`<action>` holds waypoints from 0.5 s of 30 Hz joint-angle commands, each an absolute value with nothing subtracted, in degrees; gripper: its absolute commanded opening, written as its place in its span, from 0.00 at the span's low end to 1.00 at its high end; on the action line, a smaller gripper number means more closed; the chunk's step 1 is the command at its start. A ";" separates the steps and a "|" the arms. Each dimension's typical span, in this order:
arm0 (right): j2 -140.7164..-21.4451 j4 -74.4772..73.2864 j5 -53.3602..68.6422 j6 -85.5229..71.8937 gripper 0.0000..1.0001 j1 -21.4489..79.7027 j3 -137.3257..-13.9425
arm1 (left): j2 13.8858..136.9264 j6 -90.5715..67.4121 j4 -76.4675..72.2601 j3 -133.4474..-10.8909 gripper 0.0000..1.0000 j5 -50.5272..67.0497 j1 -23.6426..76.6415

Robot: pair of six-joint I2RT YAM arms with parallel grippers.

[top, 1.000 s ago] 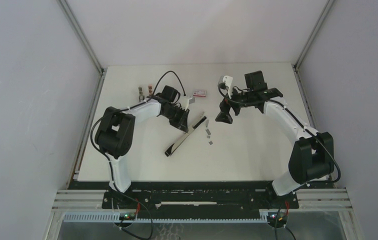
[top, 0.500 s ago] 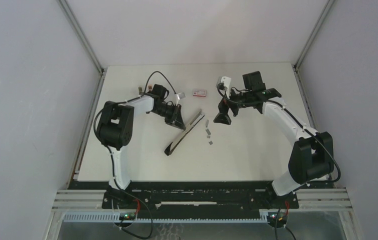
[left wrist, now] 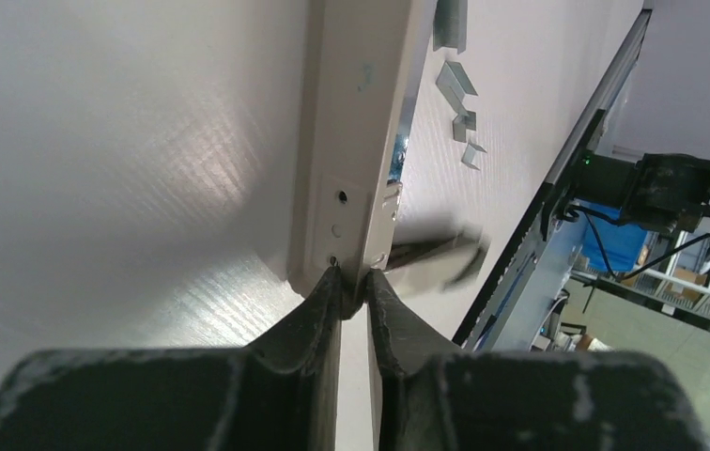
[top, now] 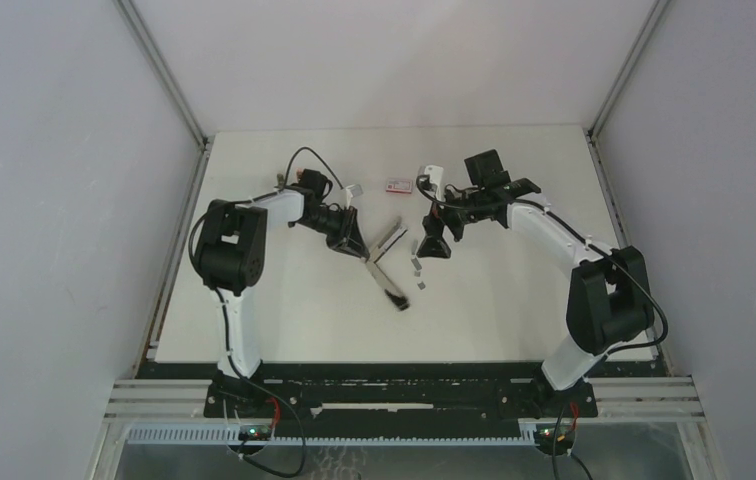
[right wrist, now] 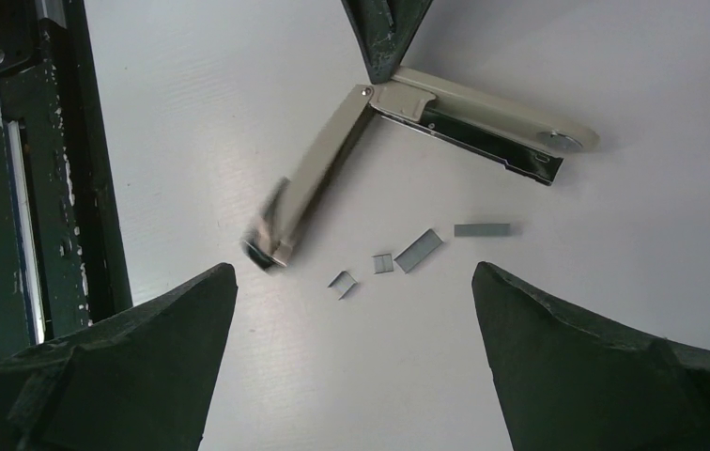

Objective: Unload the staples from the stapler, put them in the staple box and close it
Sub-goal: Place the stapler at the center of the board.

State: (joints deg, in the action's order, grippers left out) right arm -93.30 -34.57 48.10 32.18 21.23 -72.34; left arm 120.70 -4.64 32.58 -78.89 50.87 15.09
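Your left gripper [left wrist: 351, 282] is clamped on the stapler [right wrist: 483, 111] at its hinge, well apart from every edge of the table [top: 494, 310]. Your right gripper [top: 432, 243] hangs spread wide over the staples [right wrist: 419, 250] lying just beside the stapler. Both wrist views separate them into four pieces.

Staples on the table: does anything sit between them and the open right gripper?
Nothing visible does. The staples lie loose on the bare table, framed by the open jaws of the right gripper in its wrist view. The opened stapler lies just beyond them, pinched at its hinge by the left gripper, not across the path.
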 commanded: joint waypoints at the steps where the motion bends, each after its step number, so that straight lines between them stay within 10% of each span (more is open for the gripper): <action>1: -93.20 -33.33 49.11 32.18 0.96 22.01 -72.42 | 122.20 -5.21 32.10 -79.15 0.18 39.75 13.83; 15: -93.45 -32.59 45.86 33.29 0.96 23.99 -72.42 | 120.03 -4.37 30.96 -77.88 0.19 39.38 13.82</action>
